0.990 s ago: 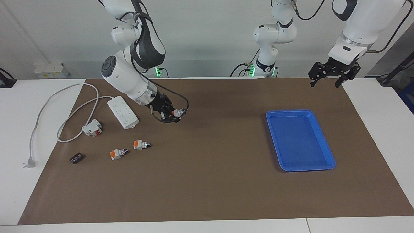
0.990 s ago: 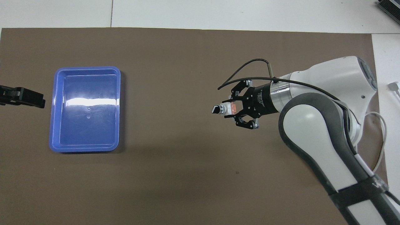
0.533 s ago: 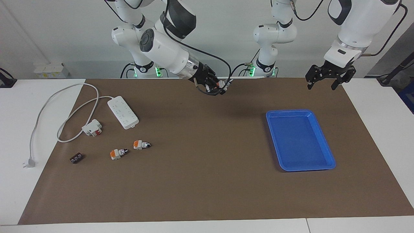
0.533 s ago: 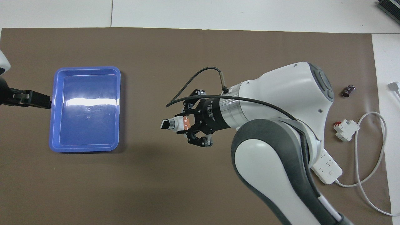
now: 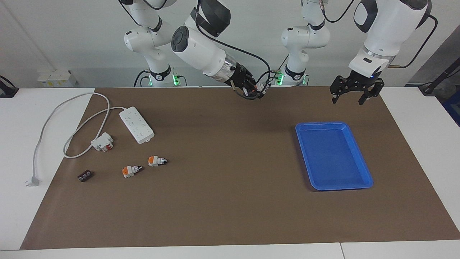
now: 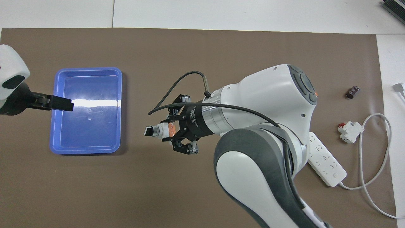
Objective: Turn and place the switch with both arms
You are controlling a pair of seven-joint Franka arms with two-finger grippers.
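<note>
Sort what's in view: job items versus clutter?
Job: switch held in right pincer; left pincer, open, over blue tray.
Lying about: two spare switches, power strip, white-and-red block, dark block.

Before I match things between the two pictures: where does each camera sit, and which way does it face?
Facing view: high across the table, facing the robots; both arms show, cut off at the top, with the right gripper, the left gripper and two loose switches.
Overhead view: high above the robots' end, looking steeply down; the right arm fills it, its gripper shut on the switch, and the left gripper's tip shows.
Shared: the blue tray, the power strip, both grippers, half a turn apart.
</note>
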